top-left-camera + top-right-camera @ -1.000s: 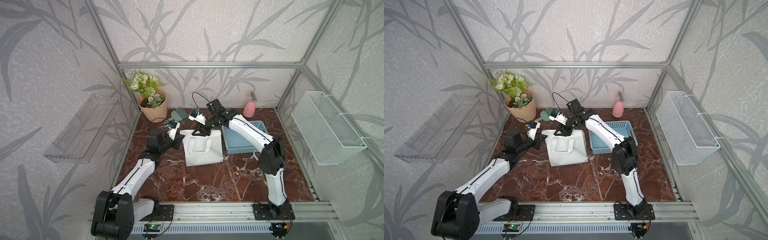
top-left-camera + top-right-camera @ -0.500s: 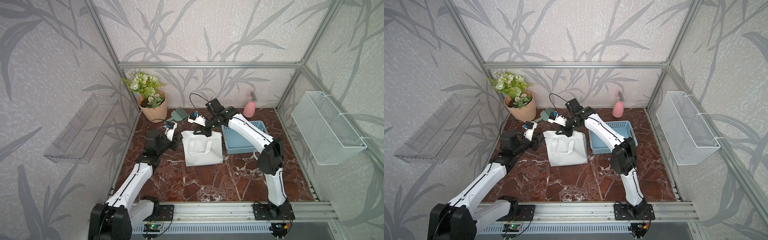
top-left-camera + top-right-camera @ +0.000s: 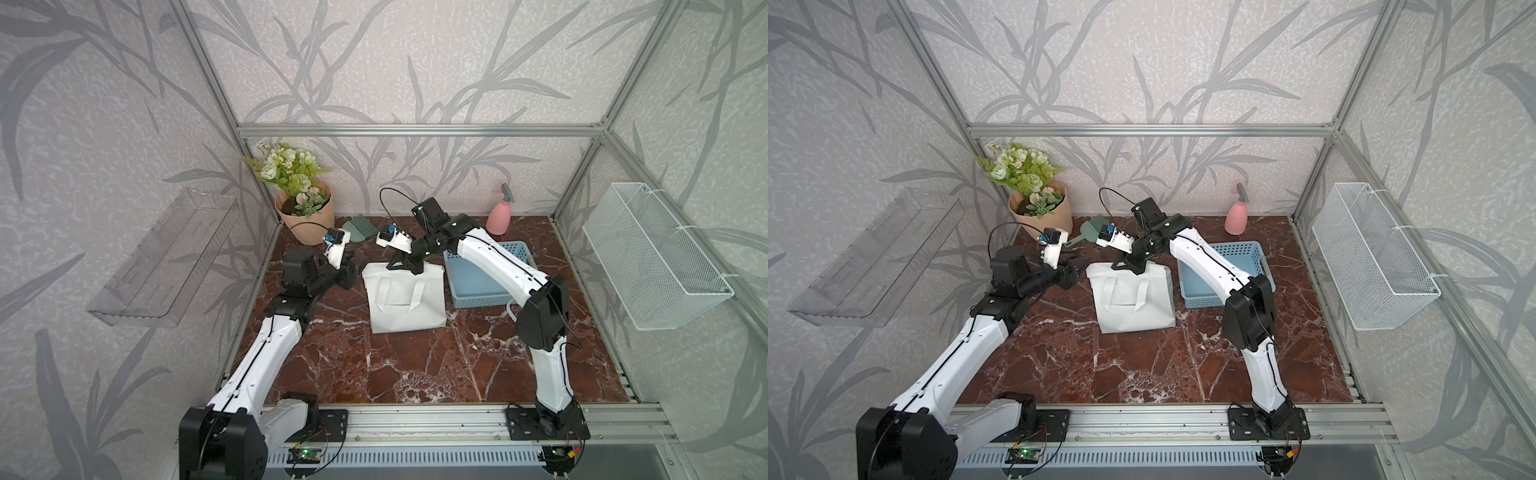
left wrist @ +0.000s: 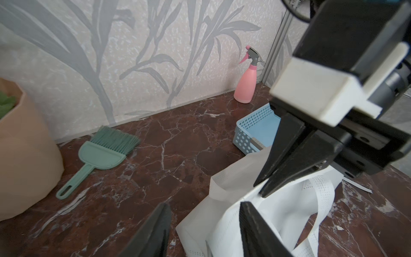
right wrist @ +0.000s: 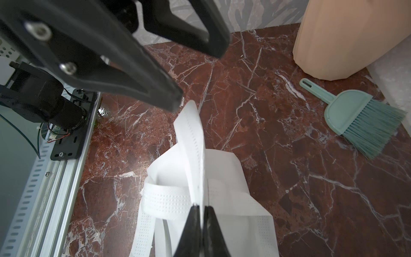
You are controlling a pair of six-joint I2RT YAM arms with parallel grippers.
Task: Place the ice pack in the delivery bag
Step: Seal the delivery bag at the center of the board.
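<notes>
Now | R pincer [image 5: 201, 208] clamps delivery bag [image 3: 415, 316] fabric | L pincer [image 4: 204, 204] spread

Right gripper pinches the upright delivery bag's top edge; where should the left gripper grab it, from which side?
Probably the free rim layer at the corner of the delivery bag nearest the open left gripper, coming low from that side. The bag stands upright; with the right gripper shut on one edge, pulling the other layer would spread the mouth.
</notes>
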